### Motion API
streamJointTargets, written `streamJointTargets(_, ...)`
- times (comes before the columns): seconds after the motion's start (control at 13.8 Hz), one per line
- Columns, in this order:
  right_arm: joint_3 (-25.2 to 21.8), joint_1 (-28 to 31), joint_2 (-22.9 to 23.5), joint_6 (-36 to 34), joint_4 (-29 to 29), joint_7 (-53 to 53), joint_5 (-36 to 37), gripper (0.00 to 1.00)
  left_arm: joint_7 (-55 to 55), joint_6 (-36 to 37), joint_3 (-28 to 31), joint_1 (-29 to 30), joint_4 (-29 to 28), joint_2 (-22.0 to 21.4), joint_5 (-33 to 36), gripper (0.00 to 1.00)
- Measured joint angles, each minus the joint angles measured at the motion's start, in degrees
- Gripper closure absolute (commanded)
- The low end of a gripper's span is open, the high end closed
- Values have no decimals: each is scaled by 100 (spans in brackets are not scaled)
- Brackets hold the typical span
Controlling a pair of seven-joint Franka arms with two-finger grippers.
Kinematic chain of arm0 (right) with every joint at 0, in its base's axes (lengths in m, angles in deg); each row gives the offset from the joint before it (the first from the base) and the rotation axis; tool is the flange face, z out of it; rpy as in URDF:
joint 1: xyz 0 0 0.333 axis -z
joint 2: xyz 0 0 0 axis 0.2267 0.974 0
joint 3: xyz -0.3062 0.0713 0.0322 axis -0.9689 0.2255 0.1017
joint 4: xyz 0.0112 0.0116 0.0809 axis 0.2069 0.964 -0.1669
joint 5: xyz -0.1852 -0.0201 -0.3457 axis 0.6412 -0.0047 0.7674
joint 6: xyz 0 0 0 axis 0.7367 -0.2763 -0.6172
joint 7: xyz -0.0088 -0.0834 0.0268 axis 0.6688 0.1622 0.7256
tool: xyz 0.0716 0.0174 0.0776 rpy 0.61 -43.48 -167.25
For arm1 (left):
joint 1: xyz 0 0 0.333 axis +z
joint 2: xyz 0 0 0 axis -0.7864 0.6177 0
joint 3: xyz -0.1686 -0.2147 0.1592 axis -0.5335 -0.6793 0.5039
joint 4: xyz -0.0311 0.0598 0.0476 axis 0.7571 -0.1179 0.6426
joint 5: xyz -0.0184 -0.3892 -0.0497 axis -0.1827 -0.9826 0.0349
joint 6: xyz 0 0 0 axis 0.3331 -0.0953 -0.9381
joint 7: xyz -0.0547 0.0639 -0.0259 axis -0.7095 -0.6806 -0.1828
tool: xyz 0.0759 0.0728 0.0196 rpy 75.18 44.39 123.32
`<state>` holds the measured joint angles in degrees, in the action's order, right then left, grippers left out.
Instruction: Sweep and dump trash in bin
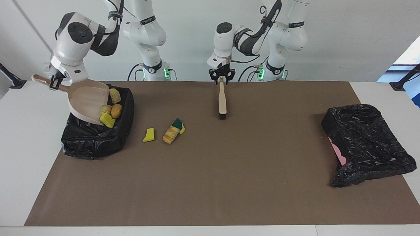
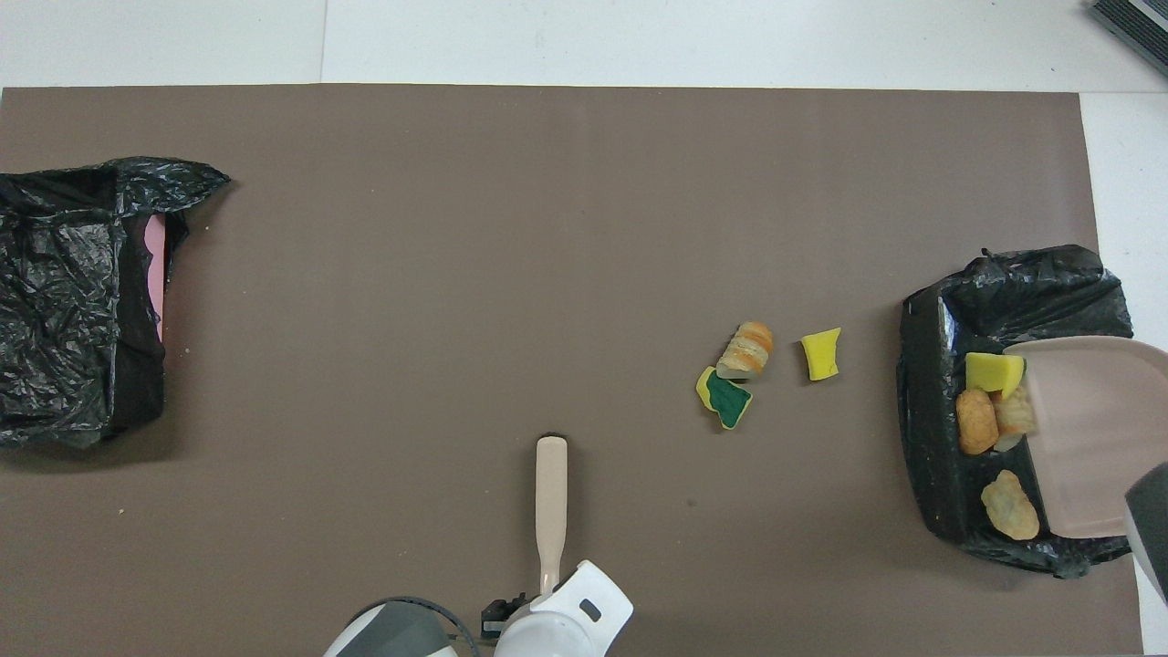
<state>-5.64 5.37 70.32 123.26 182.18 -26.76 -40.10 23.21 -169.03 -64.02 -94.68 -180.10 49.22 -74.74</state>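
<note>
Inside black-lined bin point(image 1: 95, 137), 4 scraps point(image 1: 111, 114) off tilted dustpan point(image 1: 87, 101)

Brown mat point(image 1: 210, 170) on the white table point(image 1: 26, 157).

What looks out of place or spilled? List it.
Three scraps lie loose on the brown mat: a yellow sponge bit, a striped bread-like piece and a green-backed sponge, beside the black-lined bin at the right arm's end, unswept.
</note>
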Motion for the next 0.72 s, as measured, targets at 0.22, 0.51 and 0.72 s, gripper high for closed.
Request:
streamJointTargets(0.22,79,-13,-193,-101,-13,-3,332,100,-1011,766,45,786,1009,261,0,0)
streamJointTargets(0.51,137,-12,-860,-554,-137,-330,344,100,-2421,1242,97,1977,2181,439,87,0)
streamJointTargets(0.72,219,-43,-1315,-1095,-386,-431,-350,100,-2808,1998,104,2517,3069,485,539,0)
